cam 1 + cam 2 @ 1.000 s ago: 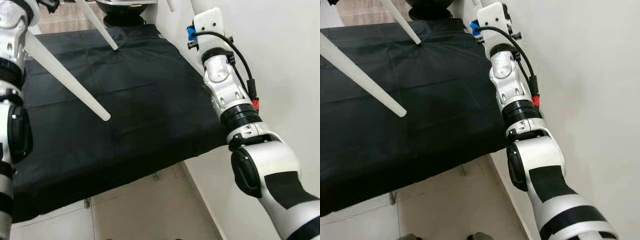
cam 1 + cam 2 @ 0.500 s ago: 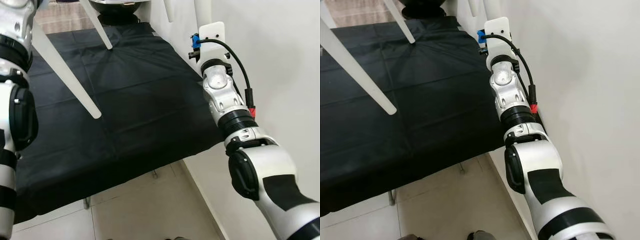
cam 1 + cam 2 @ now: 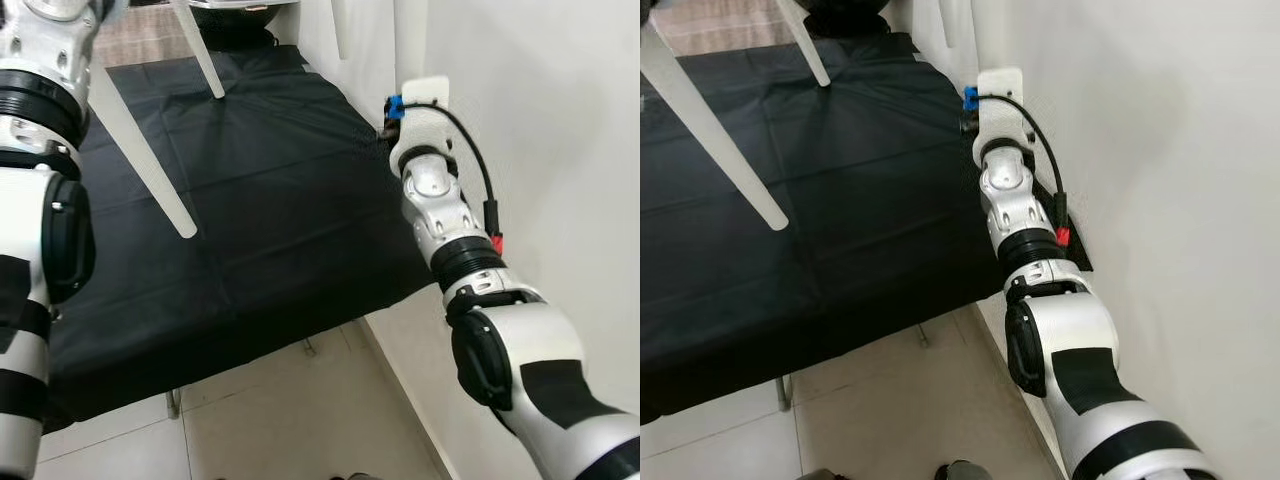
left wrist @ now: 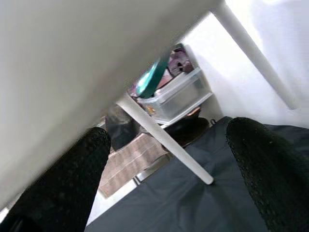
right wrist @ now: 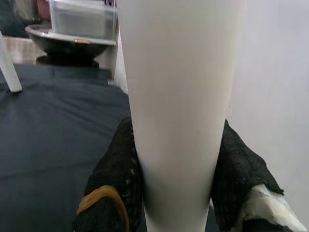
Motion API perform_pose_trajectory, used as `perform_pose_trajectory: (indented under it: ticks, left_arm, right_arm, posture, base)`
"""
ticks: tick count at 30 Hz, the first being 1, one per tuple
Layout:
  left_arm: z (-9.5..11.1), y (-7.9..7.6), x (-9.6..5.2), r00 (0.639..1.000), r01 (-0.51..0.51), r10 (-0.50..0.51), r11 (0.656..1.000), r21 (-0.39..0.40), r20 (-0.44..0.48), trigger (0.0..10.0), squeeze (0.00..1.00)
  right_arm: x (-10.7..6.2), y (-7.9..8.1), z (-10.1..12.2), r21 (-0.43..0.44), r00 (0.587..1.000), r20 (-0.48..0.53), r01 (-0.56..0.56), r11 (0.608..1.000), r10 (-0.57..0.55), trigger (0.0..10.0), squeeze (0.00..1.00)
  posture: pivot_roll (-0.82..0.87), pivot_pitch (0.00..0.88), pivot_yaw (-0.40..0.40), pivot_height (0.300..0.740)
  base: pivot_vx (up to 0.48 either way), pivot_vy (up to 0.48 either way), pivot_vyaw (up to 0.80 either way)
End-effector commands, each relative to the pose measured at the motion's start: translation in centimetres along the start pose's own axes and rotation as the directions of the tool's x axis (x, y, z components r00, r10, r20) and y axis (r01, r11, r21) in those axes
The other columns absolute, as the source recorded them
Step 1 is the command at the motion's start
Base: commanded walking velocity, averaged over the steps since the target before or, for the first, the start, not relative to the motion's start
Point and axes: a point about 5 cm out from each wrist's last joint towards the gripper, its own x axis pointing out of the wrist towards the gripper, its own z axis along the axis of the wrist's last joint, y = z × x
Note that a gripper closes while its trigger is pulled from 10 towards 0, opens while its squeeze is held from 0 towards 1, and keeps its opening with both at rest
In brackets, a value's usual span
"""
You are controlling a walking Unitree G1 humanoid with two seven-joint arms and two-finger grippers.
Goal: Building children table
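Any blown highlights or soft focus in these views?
Left wrist view: tabletop underside washed out, fingers close and soft. Right wrist view: white leg nearly featureless between the fingers, background soft. Eye views: sharp; black cloth shows creases.

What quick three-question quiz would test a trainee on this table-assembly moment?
1. True or false: the right gripper is shut on a white table leg.
2. What covers the work surface under the legs? A) black cloth B) bare wood C) newspaper
3. Fill in: in the left wrist view, the left gripper's fingers stand ____ beneath the white tabletop.

Key: 1 true; 2 A; 3 apart.
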Motion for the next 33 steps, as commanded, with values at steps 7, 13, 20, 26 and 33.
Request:
perform_pose_trajectory:
  ticks: [7,13,20,26,33]
  left_arm:
    - [-0.9,0.3,-0.5,0.998,-0.047,0.048,0.998,-0.037,0.04,10.0,0.0]
    - [-5.5,-2.7,-1.7,0.999,-0.015,0.01,0.995,-0.099,-0.049,10.0,0.0]
    - [-9.0,-5.0,-3.4,0.995,-0.001,-0.01,0.993,-0.118,-0.099,10.0,0.0]
    - [-10.1,-5.5,-4.1,0.994,-0.003,-0.01,0.993,-0.121,-0.106,10.0,0.0]
    - [-11.0,-7.3,-5.4,0.995,0.026,-0.04,0.989,-0.146,-0.093,10.0,0.0]
  right_arm:
    - [-0.5,0.0,-1.6,0.017,0.999,-0.03,-0.012,1.0,0.013,10.0,0.0]
    - [-0.8,1.2,-1.9,0.063,0.996,-0.04,-0.075,0.995,0.078,10.0,0.0]
    - [-1.0,1.7,-2.1,0.075,0.995,-0.037,-0.088,0.993,0.091,10.0,0.0]
    - [-1.0,1.7,-1.9,0.077,0.995,-0.034,-0.094,0.993,0.097,10.0,0.0]
    - [-1.2,2.0,-2.6,0.09,0.993,-0.066,-0.094,0.991,0.1,10.0,0.0]
  posture:
    - [0.09,0.061,-0.055,0.74]
    - [0.09,0.065,-0.055,0.74]
    - [0.08,0.058,-0.052,0.74]
    - [0.08,0.052,-0.054,0.74]
    - [0.09,0.044,-0.056,0.74]
  base:
    - [0.0,0.0,0.0]
    - [0.0,0.0,0.0]
    - [0.0,0.0,0.0]
    - [0.0,0.0,0.0]
    - [0.0,0.0,0.0]
